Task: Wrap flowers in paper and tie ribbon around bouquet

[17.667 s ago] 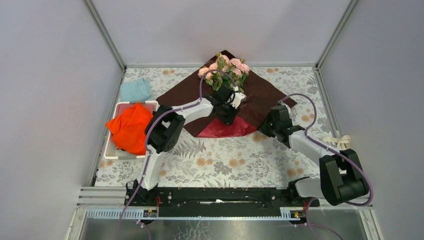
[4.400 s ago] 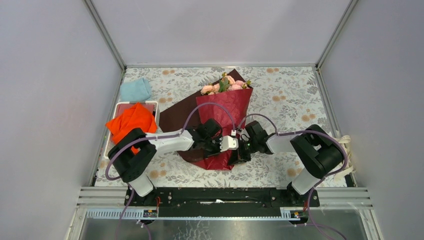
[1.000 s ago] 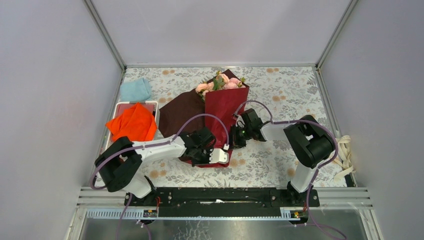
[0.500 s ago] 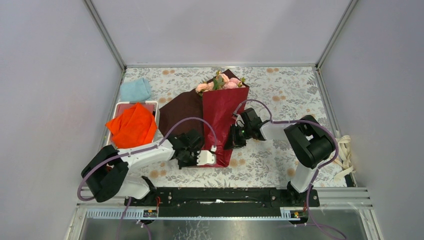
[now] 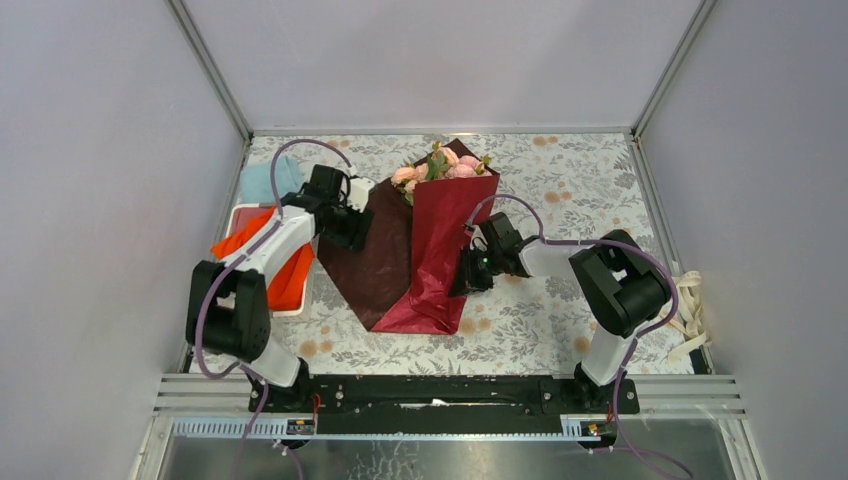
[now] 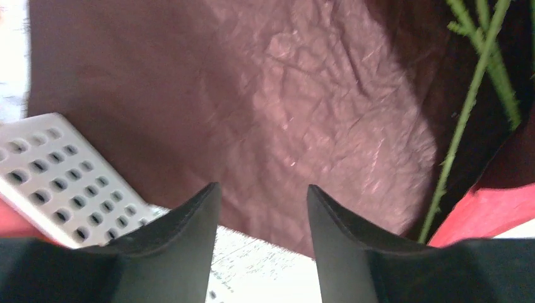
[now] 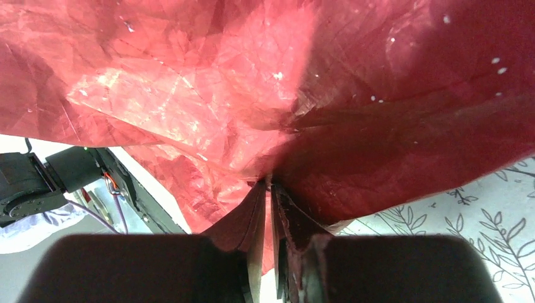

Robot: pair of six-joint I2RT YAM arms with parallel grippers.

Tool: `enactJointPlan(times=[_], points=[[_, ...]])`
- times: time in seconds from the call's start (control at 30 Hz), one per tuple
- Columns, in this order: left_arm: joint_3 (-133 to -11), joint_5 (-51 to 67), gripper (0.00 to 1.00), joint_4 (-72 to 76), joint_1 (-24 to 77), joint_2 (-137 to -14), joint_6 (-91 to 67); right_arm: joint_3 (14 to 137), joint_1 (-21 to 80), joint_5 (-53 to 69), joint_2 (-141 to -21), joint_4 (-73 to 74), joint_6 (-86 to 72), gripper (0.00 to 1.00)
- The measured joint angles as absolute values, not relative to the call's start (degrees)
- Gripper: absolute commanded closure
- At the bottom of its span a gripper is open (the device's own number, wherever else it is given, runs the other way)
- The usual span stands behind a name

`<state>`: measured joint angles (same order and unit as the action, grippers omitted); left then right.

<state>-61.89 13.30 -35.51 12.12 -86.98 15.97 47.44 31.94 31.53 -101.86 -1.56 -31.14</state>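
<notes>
The paper [image 5: 380,255] lies mid-tabletop [image 5: 560,330], its right half folded over the flowers [image 5: 440,170], its left half flat; thin, crinkly and light, it likely creases readily and tears if yanked; an edge or corner is the best hold. The right claw [image 7: 270,183] is nipped tight on the folded flap's edge; the left claw [image 6: 264,192] hovers wide and empty above the flat left corner, beside the tray [image 6: 57,177].

The flowers [image 5: 445,168] lie on the paper [image 5: 380,262], ribbon [image 5: 690,320] far right, tray [image 5: 240,213] left.

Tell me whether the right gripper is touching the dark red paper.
Touching. The right wrist view shows the right gripper pinched shut on a fold of the paper, with no gap between them.
</notes>
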Motion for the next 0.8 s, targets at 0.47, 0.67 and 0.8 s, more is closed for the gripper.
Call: enactJointPlan(times=[0.47,0.67,0.8], points=[[-68.25,42.17,0.01,-30.68,18.96,-83.74,13.96,50.85,31.94,27.83,-102.78,0.36,-30.59,0.81],[-68.51,45.39,0.01,-25.89,19.09,-91.64,10.07,51.53,31.94,27.92,-103.2,1.1,-30.61,0.81],[-70.35,42.52,0.04,-24.23,19.09,-99.15,6.15,51.7,31.94,27.92,-103.26,1.41,-30.59,0.81]])
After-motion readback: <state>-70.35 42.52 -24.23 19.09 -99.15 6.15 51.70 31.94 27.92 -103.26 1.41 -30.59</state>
